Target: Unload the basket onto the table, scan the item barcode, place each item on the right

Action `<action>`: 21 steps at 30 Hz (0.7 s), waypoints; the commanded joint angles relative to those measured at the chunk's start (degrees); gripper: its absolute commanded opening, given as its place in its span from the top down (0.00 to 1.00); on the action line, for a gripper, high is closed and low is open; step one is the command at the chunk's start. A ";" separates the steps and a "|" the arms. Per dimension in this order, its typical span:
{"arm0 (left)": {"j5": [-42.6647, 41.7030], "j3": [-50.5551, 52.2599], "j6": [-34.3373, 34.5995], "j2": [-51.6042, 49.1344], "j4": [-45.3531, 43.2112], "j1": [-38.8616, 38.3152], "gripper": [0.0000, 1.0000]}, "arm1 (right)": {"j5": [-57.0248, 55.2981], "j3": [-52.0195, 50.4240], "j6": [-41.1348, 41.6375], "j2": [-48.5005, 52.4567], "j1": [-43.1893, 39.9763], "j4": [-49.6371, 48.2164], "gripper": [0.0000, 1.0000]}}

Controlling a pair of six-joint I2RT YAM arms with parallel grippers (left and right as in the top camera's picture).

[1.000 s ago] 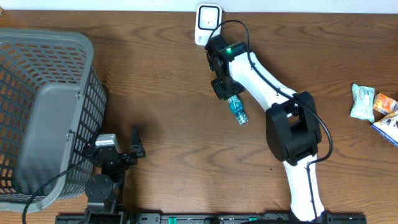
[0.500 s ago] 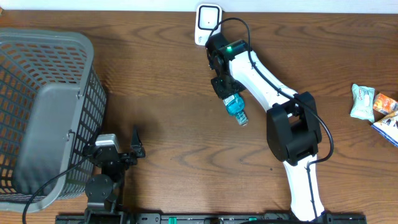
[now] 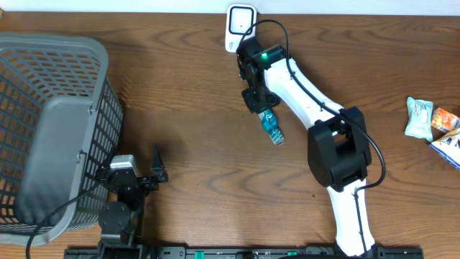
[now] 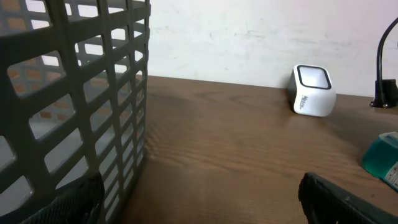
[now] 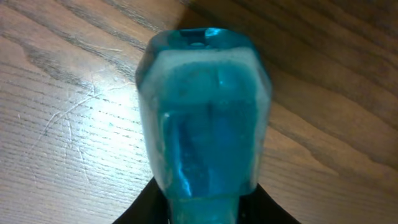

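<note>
Right tool (image 3: 263,108) grips teal bottle (image 3: 272,126), rotated since a moment ago, just below the upper-centre scanner (image 3: 241,25); probably seeking the barcode. Left tool (image 3: 157,164) gapes open.

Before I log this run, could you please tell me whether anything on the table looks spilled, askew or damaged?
Nothing stands out. The teal bottle sits whole in the right gripper near the white scanner, the basket stands upright, the snack packets lie off to the right, and no spill shows.
</note>
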State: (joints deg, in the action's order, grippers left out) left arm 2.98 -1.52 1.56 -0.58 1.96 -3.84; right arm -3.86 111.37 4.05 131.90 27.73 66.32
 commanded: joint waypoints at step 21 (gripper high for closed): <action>0.92 1.29 0.46 0.28 1.86 0.28 0.00 | 43.95 -1.99 -14.25 0.55 -4.42 -0.85 0.99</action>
State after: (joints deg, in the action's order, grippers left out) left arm 2.98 -1.52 1.56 -0.58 1.96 -3.84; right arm 20.91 109.71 -3.05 131.85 25.41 65.34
